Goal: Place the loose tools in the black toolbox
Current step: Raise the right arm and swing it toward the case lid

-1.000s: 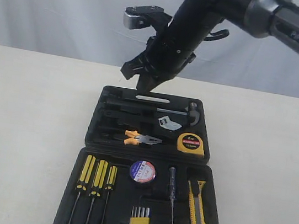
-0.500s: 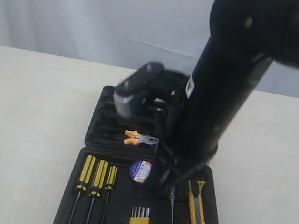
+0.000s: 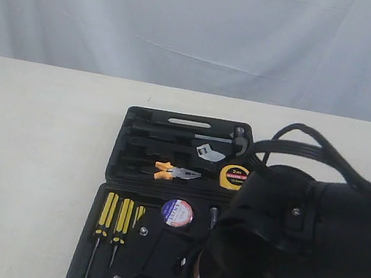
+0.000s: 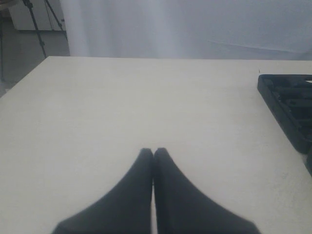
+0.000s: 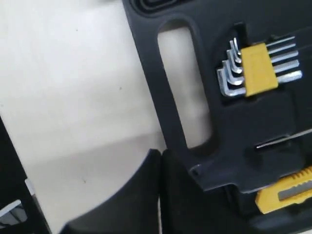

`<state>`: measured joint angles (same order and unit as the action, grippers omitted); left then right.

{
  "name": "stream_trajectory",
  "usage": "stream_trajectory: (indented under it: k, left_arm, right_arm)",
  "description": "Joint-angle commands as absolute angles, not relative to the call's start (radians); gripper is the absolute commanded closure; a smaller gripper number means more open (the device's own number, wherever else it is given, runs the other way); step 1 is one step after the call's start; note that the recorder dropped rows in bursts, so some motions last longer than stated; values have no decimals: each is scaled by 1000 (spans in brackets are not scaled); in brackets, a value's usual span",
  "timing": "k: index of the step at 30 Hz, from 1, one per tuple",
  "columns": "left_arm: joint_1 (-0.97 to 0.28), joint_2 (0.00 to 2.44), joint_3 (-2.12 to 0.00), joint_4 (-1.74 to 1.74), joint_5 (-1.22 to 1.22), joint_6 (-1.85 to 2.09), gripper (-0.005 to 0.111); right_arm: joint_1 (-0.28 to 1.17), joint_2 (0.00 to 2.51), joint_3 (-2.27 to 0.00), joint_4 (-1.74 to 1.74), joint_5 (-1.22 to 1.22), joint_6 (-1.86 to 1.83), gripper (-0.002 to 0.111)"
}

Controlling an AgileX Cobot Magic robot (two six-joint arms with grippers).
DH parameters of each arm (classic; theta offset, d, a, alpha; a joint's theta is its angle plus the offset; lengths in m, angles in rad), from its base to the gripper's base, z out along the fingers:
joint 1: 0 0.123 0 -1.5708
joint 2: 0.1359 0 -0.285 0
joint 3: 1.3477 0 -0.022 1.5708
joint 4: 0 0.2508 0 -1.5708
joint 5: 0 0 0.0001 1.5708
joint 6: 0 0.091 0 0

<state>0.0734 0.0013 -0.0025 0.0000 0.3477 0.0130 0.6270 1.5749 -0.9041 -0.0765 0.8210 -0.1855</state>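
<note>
Table [image 3: 30, 159]: pale cream, matt, with a few small dark specks in the right wrist view. A white curtain [image 3: 188, 22] hangs across the far side. Past the table corner, the left wrist view shows a tripod [image 4: 36, 24] on a grey floor.

The toolbox [image 3: 116, 164] lies open mid-table, both halves flat.
- Far half: pliers [image 3: 175, 172] and tape measure [image 3: 235, 177].
- Near half: tape roll [image 3: 176, 212], screwdrivers [image 3: 119, 216], hex keys [image 5: 258, 68] and utility knife [image 5: 285, 192].

Left gripper [image 4: 154, 152]: fingers pressed together, empty, above the table, well apart from the box.

Right gripper [image 5: 161, 152]: fingers together, nothing between them, tips beside the near half's handle slot. Contact with the box cannot be told.
</note>
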Motion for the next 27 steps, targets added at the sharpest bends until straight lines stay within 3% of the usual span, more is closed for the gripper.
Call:
stream_trajectory:
  k: [1, 14, 23, 24, 27]
  left_arm:
    - [69, 0, 0, 0, 342, 7, 107]
    - [69, 0, 0, 0, 342, 7, 107]
    - [69, 0, 0, 0, 342, 7, 107]
    - [69, 0, 0, 0, 342, 7, 107]
    - [69, 0, 0, 0, 342, 7, 107]
  right_arm:
    - [631, 1574, -900, -89, 794, -164, 109]
    - [632, 1574, -900, -83, 792, -211, 109]
    - [713, 1577, -900, -71, 785, -297, 107]
    - [713, 1579, -900, -71, 785, -297, 105]
    - [713, 1579, -900, -69, 785, -297, 72]
